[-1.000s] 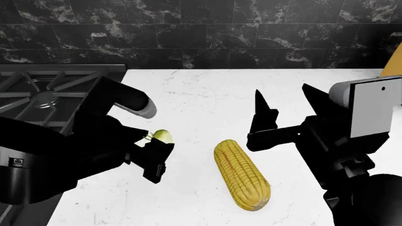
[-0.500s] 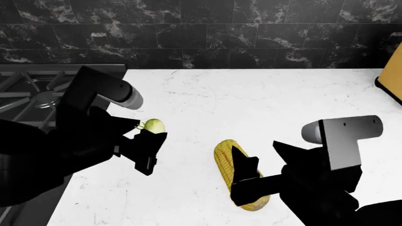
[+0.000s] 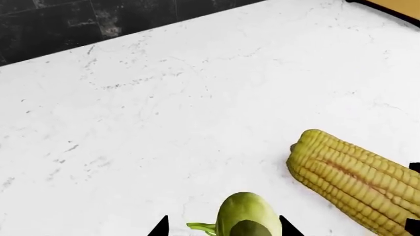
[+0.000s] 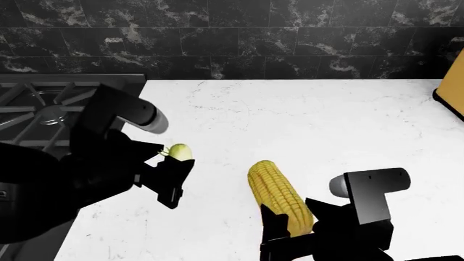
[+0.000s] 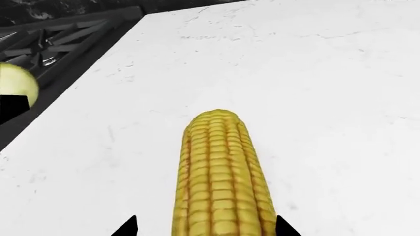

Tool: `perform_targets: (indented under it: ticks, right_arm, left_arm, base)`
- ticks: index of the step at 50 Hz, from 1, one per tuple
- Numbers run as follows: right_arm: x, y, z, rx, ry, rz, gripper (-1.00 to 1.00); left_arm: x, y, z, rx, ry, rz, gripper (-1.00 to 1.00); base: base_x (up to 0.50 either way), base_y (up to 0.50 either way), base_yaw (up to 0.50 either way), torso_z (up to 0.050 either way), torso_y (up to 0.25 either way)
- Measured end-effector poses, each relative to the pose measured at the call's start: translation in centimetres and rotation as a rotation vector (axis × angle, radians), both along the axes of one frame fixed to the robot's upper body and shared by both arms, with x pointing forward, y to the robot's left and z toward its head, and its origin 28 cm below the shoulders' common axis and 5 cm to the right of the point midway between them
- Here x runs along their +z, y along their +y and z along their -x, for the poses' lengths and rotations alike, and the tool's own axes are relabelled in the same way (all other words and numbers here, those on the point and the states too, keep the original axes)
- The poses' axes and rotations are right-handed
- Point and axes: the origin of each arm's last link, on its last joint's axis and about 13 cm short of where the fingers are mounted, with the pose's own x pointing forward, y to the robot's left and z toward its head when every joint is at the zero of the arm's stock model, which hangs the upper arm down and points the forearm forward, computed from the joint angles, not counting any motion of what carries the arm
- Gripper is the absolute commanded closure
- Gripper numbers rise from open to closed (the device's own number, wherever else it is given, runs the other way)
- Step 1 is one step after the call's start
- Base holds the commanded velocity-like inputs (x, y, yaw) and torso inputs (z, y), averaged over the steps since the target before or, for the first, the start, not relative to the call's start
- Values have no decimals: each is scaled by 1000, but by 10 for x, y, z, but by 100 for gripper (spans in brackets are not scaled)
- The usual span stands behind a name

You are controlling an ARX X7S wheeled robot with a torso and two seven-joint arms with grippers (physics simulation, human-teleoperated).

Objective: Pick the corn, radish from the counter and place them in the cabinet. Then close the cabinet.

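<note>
Right gripper (image 4: 294, 231), jaws apart astride the corn (image 4: 280, 194) low in frame, needed centring before I squeezed; my left gripper (image 4: 171, 163) pinched the radish (image 4: 180, 152).

Your right wrist cam: corn (image 5: 220, 177) lies lengthwise on the white counter (image 5: 328, 98), near end running between your right gripper (image 5: 206, 228) tips, one black tip each side of the cob, jaws apart; contact can't be judged. Radish (image 5: 16, 83) partly visible at frame edge w/ a black shape against it. Gas hob (image 5: 59, 34) grates beyond it.
</note>
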Motion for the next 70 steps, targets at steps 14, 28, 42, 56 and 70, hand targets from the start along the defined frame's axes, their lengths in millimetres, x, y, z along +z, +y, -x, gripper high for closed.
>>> perform_targets:
  ticks: [14,28,42,56,70]
  right_arm:
    - [-14,-6,1,-44,35,46,100]
    - [-16,-9,4,-45,34,52,100]
    - [5,-4,-5,-46,-214,121,100]
    - [40,8,-16,-59,-517,173,100]
    - [67,14,-18,-83,-737,181,100]
  left_arm:
    - [-3,0,0,0,9,1,100]
    - [-4,0,1,2,12,6,100]
    - [7,3,4,20,-26,39,100]
    - [37,9,16,45,-138,126,100]
    - [58,9,26,45,-219,176,100]
  base:
    - [0,0,0,0,0]
    - [0,0,0,0,0]
    - [0,0,0,0,0]
    - [0,0,0,0,0]
    - [0,0,0,0,0]
